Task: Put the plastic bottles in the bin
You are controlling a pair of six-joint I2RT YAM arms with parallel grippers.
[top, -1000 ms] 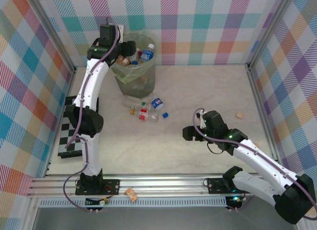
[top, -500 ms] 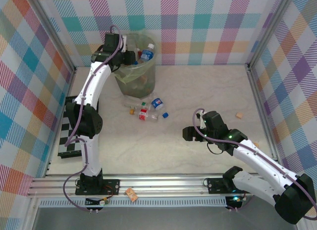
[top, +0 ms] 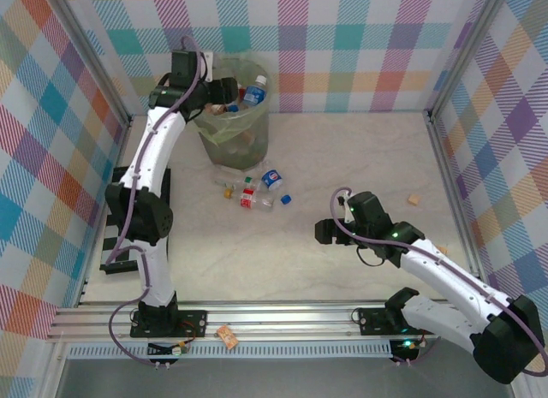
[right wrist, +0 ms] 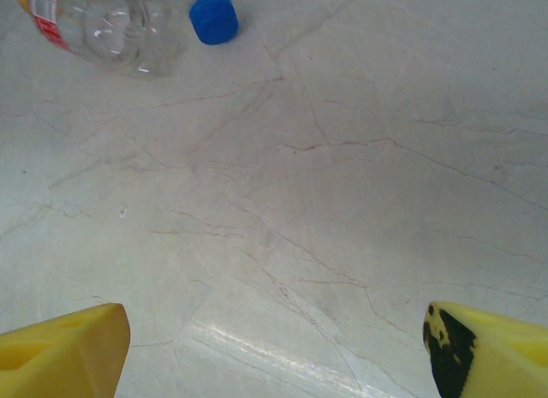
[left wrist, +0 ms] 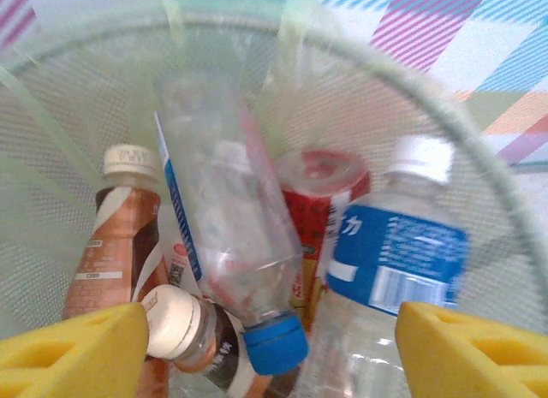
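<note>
The left gripper (top: 224,90) (left wrist: 274,355) hung over the bin (top: 231,133) (left wrist: 445,107) at the far left of the tabletop (top: 360,158) (right wrist: 300,201), its jaws wide apart and empty. Inside the bin lay a blue-capped clear bottle (left wrist: 227,235), a blue-labelled bottle (left wrist: 398,252) with a white cap, and a brown bottle (left wrist: 107,235). A few loose bottles (top: 257,188) lay on the tabletop just near of the bin. To their right, the right gripper (top: 321,231) (right wrist: 274,347) was low over the tabletop, wide open and empty. Ahead of it lay a red-labelled bottle (right wrist: 103,21) and, just beside that, a blue cap (right wrist: 214,17).
</note>
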